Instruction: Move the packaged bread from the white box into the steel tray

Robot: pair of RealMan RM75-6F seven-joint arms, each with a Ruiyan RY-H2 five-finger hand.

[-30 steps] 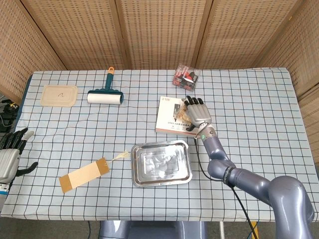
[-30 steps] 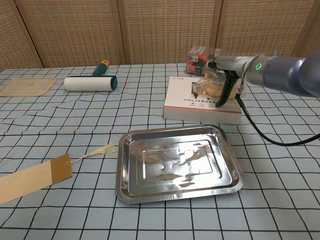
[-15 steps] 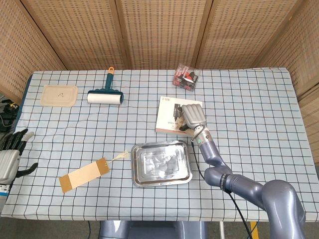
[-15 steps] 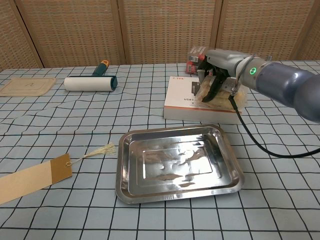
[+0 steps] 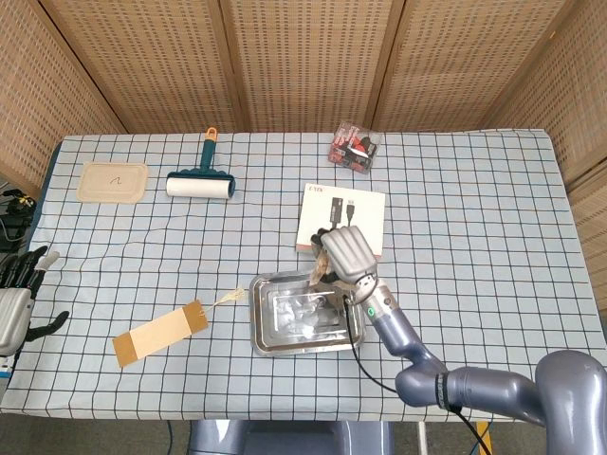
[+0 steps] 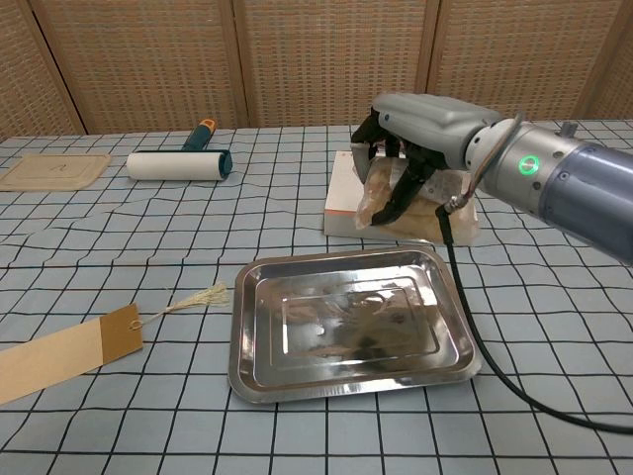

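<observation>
My right hand (image 5: 347, 254) (image 6: 420, 127) holds the packaged bread (image 6: 404, 201), a clear wrapper with a pale loaf, in the air above the far right part of the steel tray (image 6: 292, 371) (image 5: 261, 327). In the head view only an edge of the bread (image 5: 320, 273) shows under the hand. The white box (image 5: 363, 210) (image 6: 338, 193) lies just behind the tray with nothing on its printed lid. My left hand (image 5: 17, 301) hovers at the table's left edge, fingers apart, holding nothing.
A lint roller (image 5: 200, 184) and a beige lid (image 5: 113, 181) lie at the far left. A red packet (image 5: 355, 147) sits behind the white box. A brown paper tag with a string tassel (image 5: 159, 332) lies left of the tray.
My right hand has lifted the bread off the white box and carried it toward me, over the tray. The left hand has barely moved.
</observation>
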